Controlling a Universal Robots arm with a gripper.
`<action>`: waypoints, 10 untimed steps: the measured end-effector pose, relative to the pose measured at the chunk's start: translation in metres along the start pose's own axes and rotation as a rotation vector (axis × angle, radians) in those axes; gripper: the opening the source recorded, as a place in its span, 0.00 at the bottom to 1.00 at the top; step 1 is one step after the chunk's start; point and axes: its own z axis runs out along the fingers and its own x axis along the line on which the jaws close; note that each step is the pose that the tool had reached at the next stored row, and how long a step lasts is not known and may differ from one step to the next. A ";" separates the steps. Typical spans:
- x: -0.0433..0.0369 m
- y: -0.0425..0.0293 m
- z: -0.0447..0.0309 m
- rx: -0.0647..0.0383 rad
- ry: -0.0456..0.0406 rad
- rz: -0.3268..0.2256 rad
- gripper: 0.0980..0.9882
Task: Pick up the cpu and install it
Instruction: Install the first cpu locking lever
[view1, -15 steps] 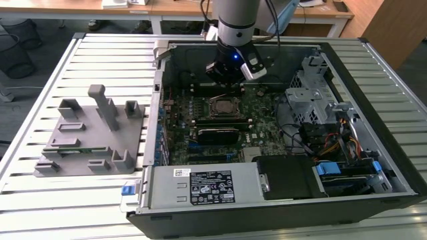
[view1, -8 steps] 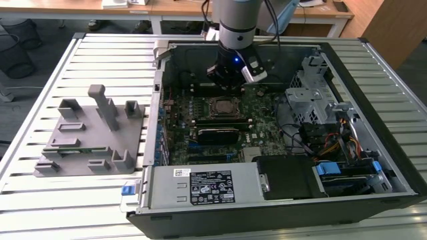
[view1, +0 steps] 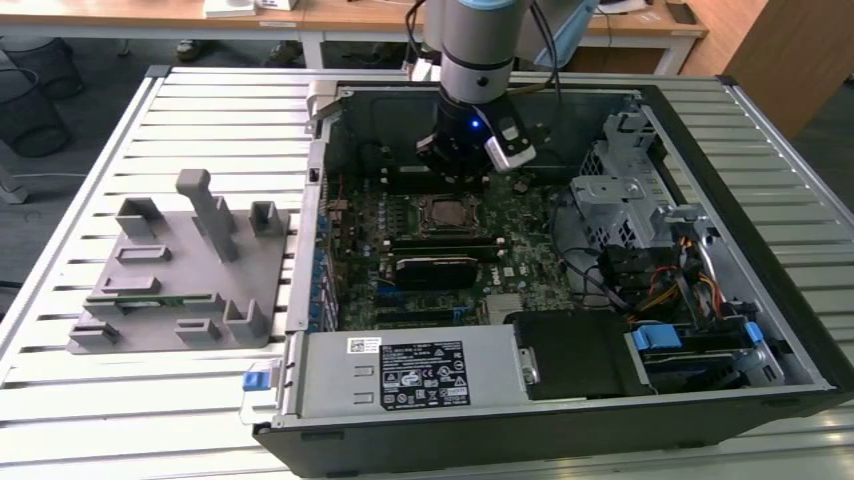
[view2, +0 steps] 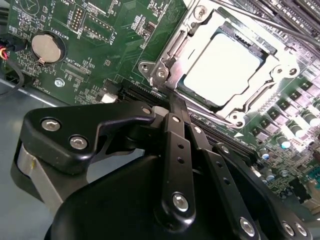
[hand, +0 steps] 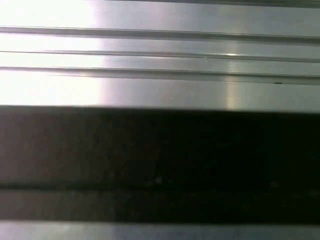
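Observation:
The cpu (view2: 222, 67) lies flat in the motherboard socket, its silvery top showing inside the metal socket frame (view2: 170, 65). The frame's load plate is down over the chip's edges. My gripper (view2: 174, 103) hangs just beside the socket's edge, apart from the chip, its black fingers (view2: 176, 131) drawn together and holding nothing. In the exterior view the gripper (view1: 451, 178) is inside the open computer case, just behind the socket (view1: 445, 212) on the green motherboard (view1: 514, 250).
A grey plastic fixture (view1: 187, 270) stands on the slatted metal table (view1: 160, 400) at the exterior view's left. Inside the case are a power supply (view1: 400, 375), a drive cage (view1: 627, 190) and cables (view1: 667, 280). A coin battery (view2: 47, 47) sits on the board.

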 end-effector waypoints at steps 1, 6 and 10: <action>-0.0001 0.0000 0.0000 0.000 0.0001 0.000 0.01; -0.0004 0.0002 -0.0013 0.002 -0.0002 0.000 0.01; -0.0004 0.0001 -0.0012 0.032 0.0003 0.000 0.01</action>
